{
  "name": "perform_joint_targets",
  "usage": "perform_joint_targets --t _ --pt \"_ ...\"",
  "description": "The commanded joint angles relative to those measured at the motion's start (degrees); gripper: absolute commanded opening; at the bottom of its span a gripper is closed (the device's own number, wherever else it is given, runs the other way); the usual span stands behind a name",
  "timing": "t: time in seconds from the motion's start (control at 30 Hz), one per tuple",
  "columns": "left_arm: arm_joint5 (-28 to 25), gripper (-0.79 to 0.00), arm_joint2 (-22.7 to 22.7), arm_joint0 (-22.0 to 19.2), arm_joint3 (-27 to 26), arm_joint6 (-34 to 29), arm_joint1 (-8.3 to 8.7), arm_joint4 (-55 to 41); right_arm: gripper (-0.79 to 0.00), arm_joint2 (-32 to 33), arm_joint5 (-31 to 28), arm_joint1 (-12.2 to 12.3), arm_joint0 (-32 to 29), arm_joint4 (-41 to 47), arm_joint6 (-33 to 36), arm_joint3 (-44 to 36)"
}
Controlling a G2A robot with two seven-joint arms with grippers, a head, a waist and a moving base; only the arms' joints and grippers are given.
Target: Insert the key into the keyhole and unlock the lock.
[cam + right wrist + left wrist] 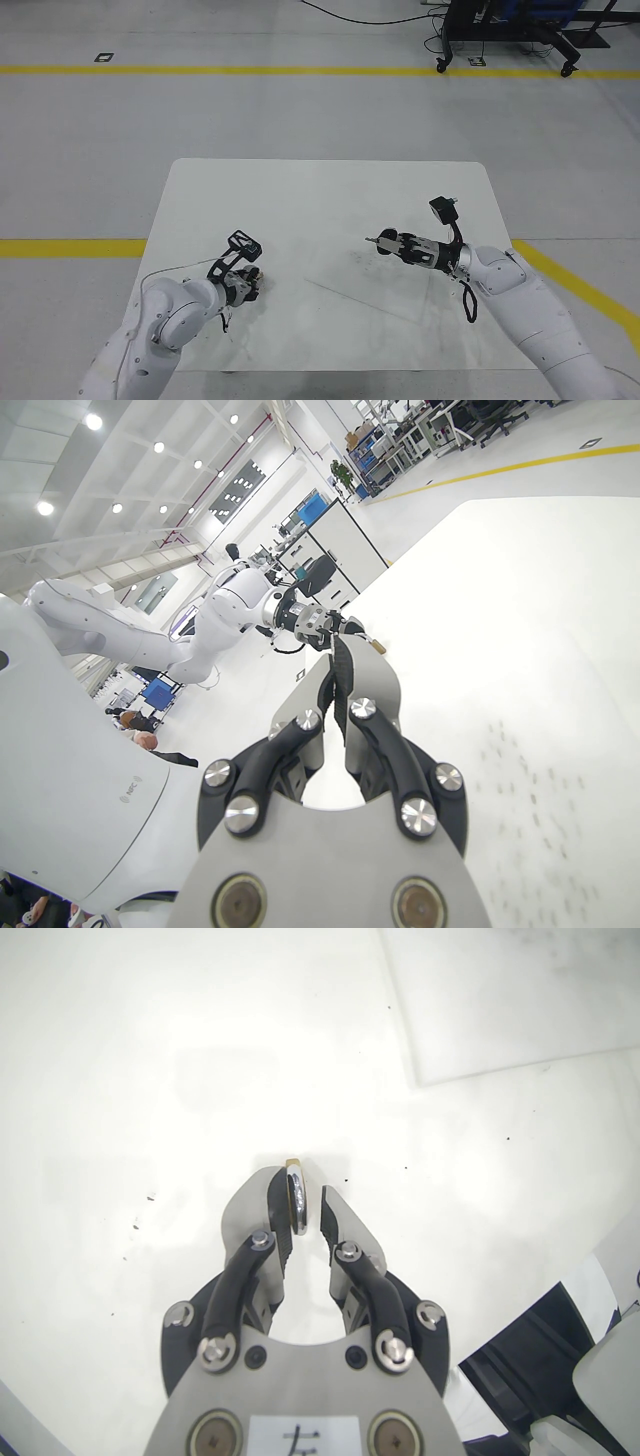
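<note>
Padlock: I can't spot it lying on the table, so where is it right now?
The padlock stands between the fingers of the left tool, against one pad with a gap to the other, at the near-left part of the table.

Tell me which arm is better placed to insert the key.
Right, probably: the right tool, shut, holds the key pointing toward the padlock, which sits inside the open left tool.

Gold-and-chrome lock [298, 1200], white table [330, 200]
</note>
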Motion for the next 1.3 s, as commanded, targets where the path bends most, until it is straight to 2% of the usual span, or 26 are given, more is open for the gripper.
perform_joint_targets --t 0.0,0.33,0.43,0.53,0.57,0.6,0.67,0.7,0.77,1.03,1.1,1.17,1.27 --pt "0.0 -0.785 0.0 0.0 0.0 0.0 0.04 0.2 -0.785 0.0 0.0 0.0 0.0 0.0 0.0 0.0" --pt "0.6 -0.785 -0.3 0.2 0.5 1.8 0.16 1.0 -0.785 0.0 0.0 0.0 0.0 0.0 0.0 0.0" --pt "0.5 -0.785 -0.5 0.1 1.0 5.0 0.08 0.3 -0.785 0.0 0.0 0.0 0.0 0.0 0.0 0.0" --pt "-1.8 -0.785 -2.1 0.2 0.9 14.3 -0.19 -6.6 -0.785 0.0 0.0 0.0 0.0 0.0 0.0 0.0" --pt "-4.5 -0.785 -3.6 0.7 1.4 19.9 -0.31 -11.9 -0.785 0.0 0.0 0.0 0.0 0.0 0.0 0.0" --pt "-6.5 -0.785 -4.3 1.0 2.0 22.6 -0.35 -15.0 -0.785 0.0 0.0 0.0 0.0 0.0 0.0 0.0" --pt "-15.7 -0.785 -6.4 1.4 4.5 29.6 -0.38 -24.6 -0.785 0.0 0.0 0.0 0.0 0.0 0.0 0.0" --pt "-20.3 -0.785 -6.4 1.3 6.0 30.4 -0.34 -27.9 -0.785 0.0 0.0 0.0 0.0 0.0 0.0 0.0" --pt "-27.3 -0.785 -5.1 -0.3 8.8 26.6 -0.11 -32.2 -0.785 0.0 0.0 0.0 0.0 0.0 0.0 0.0" --pt "-28.5 -0.785 -4.5 -0.6 9.0 27.1 -0.19 -34.5 -0.785 0.0 0.0 0.0 0.0 0.0 0.0 0.0" --pt "-32.0 -0.785 -1.7 -1.4 12.0 27.5 -0.49 -44.5 -0.785 0.0 0.0 0.0 0.0 0.0 0.0 0.0" --pt "-33.0 -0.785 2.0 -5.7 17.9 24.1 -0.88 -56.2 -0.785 -2.3 0.0 -0.5 -0.2 2.4 -0.2 -2.5" --pt "-32.9 -0.785 7.8 -11.9 25.5 17.0 -1.69 -74.7 -0.785 -6.1 2.0 -1.7 2.6 4.7 0.0 -1.2"
